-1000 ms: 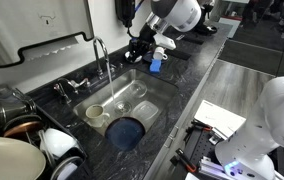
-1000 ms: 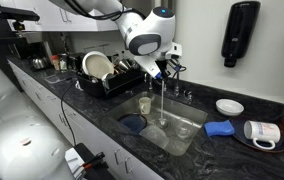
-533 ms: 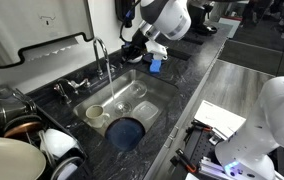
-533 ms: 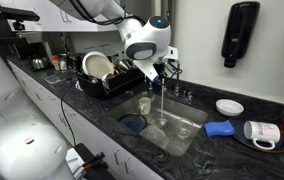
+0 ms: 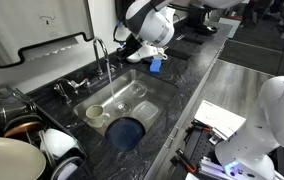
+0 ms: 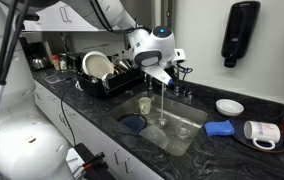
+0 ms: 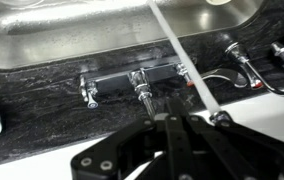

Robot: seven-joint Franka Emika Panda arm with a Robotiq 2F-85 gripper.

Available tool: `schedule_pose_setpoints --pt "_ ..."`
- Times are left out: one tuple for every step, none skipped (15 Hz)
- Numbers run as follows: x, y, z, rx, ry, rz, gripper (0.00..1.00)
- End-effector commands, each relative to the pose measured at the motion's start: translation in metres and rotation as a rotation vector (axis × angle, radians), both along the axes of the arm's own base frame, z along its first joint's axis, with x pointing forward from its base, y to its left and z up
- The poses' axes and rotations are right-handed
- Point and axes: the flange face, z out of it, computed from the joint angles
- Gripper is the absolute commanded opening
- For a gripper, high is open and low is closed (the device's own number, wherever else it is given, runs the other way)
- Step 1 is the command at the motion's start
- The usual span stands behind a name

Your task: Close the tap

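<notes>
The tap (image 5: 101,50) is a tall chrome gooseneck behind the steel sink (image 5: 142,92), and water runs from its spout in both exterior views. In the wrist view its stream of water (image 7: 187,70) crosses diagonally, with its base and small lever (image 7: 219,118) just right of my fingertips. My gripper (image 5: 123,50) hangs close beside the tap at the back of the counter. In an exterior view my gripper (image 6: 163,72) covers much of the tap. In the wrist view the fingers (image 7: 172,122) are pressed together with nothing between them.
A low chrome fixture with small handles (image 7: 134,78) stands on the counter by the tap. A cup (image 5: 95,112) and a blue dish (image 5: 125,131) lie in the sink. A dish rack (image 6: 102,72), a blue sponge (image 6: 219,128), a mug (image 6: 260,132) and a wall dispenser (image 6: 240,35) surround it.
My gripper has moved from over the counter beside the sink toward the back wall and now sits close to the tap. Water keeps running.
</notes>
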Motion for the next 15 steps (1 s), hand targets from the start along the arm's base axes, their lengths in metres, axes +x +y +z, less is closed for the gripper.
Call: schedule_pose_setpoints --pt "0.026 -0.018 -0.008 -0.074 -0.028 0.018 0.0" --pt "0.031 -0.02 -0.013 -0.075 -0.015 0.031 0.0" --pt "0.035 -0.021 -0.019 -0.075 0.001 0.044 0.0" --pt "0.04 -0.021 -0.024 -0.08 0.007 0.049 0.0" --pt "0.044 -0.023 -0.029 -0.087 0.014 0.049 0.0" --pt "0.05 -0.024 -0.035 -0.096 0.02 0.044 0.0" --pt "0.055 -0.026 -0.041 -0.104 0.029 0.045 0.0" --pt "0.06 -0.028 -0.046 -0.116 0.033 0.044 0.0" --pt "0.065 -0.03 -0.051 -0.128 0.036 0.042 0.0" --pt "0.071 -0.032 -0.055 -0.138 0.04 0.041 0.0" --pt "0.075 -0.035 -0.059 -0.149 0.04 0.036 0.0" --pt "0.08 -0.036 -0.063 -0.155 0.046 0.038 0.0" --pt "0.084 -0.038 -0.067 -0.16 0.056 0.04 0.0" --pt "0.089 -0.039 -0.072 -0.165 0.064 0.041 0.0" --pt "0.093 -0.041 -0.075 -0.172 0.069 0.039 0.0"
